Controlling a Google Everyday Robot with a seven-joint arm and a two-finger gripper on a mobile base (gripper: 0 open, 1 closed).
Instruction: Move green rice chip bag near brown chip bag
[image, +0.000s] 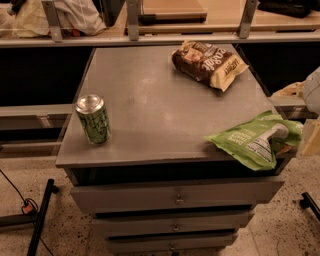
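Observation:
The green rice chip bag (252, 141) lies at the front right corner of the grey cabinet top (150, 100), with its right end hanging over the edge. The brown chip bag (206, 63) lies at the back right of the top, well apart from the green bag. My gripper (308, 138) is at the right edge of the view, just right of the green bag and about level with it. Most of the gripper is cut off by the edge of the view.
A green-patterned drink can (93, 119) stands upright near the front left edge. The cabinet has drawers (175, 199) below. A shelf rail with posts (132, 20) runs behind the cabinet. A black stand leg (41, 215) and a cable lie on the floor at the left.

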